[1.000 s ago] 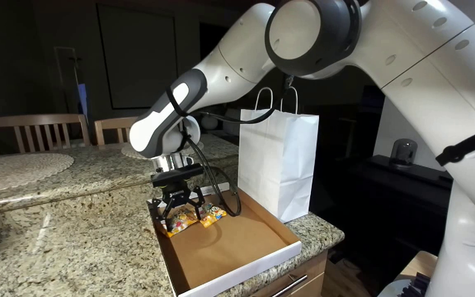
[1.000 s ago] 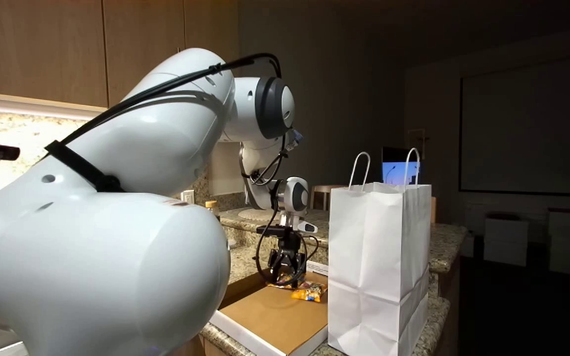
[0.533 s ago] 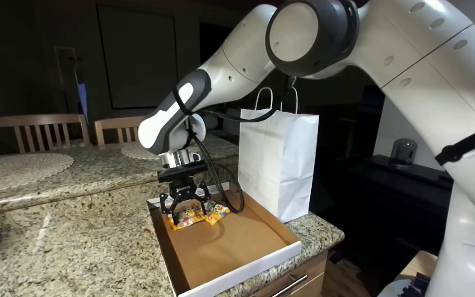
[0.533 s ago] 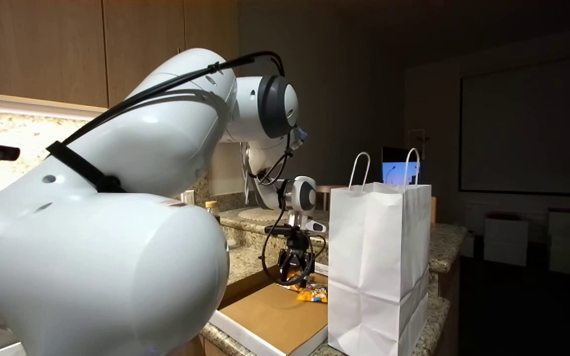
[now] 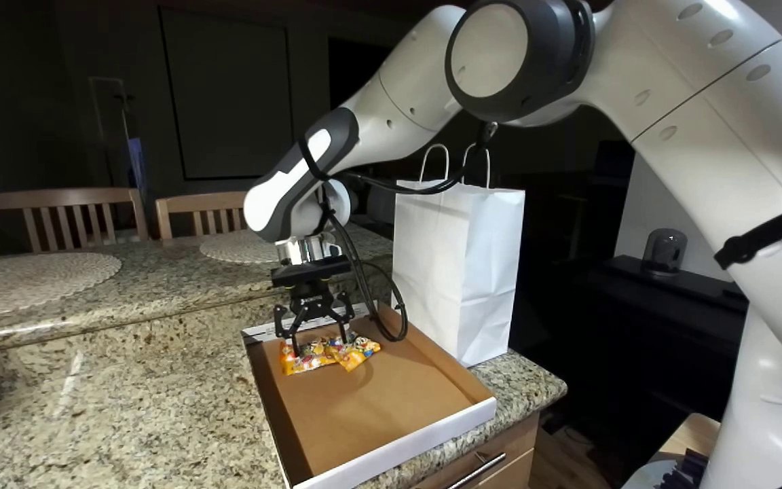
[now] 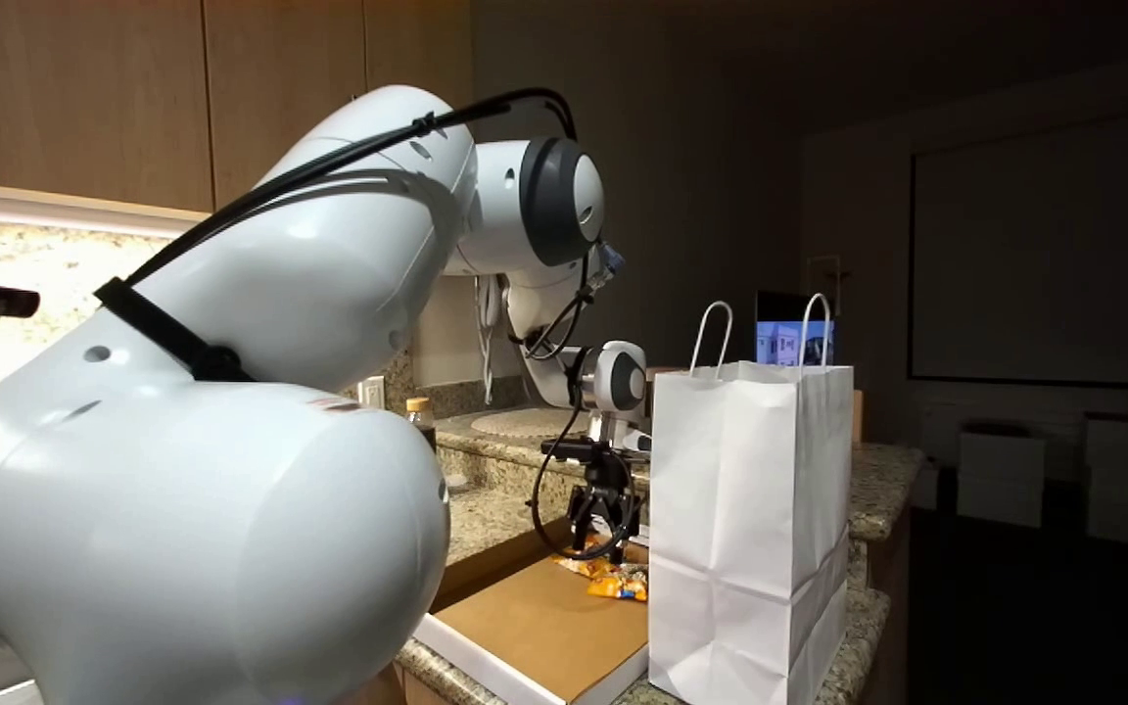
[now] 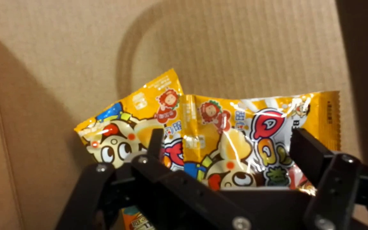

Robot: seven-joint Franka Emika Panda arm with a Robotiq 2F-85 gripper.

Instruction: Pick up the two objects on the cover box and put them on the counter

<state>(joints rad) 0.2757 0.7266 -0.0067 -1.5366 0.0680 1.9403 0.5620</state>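
Two orange-and-yellow snack packets lie side by side, overlapping a little, at the far end of the cover box (image 5: 377, 401), a shallow brown tray with a white rim. My gripper (image 5: 320, 346) points down over them, open. In the wrist view, the wider-showing packet (image 7: 235, 127) sits between the spread fingers; the left finger (image 7: 156, 143) crosses the edge of the neighbouring packet (image 7: 117, 147). Nothing is gripped; whether the fingertips touch the foil I cannot tell. The lower parts of both packets are hidden behind the gripper. The granite counter (image 5: 126, 407) runs beside the box.
A tall white paper bag (image 5: 455, 272) stands right against the box's side. Behind the box rises a higher granite ledge bearing round placemats (image 5: 31, 282). My cable (image 5: 398, 312) loops down close to the box's wall near the bag.
My gripper has moved rightward and slightly up in an exterior view, and right in both, staying open. The packets have shifted slightly right too, and the left one has turned a little.
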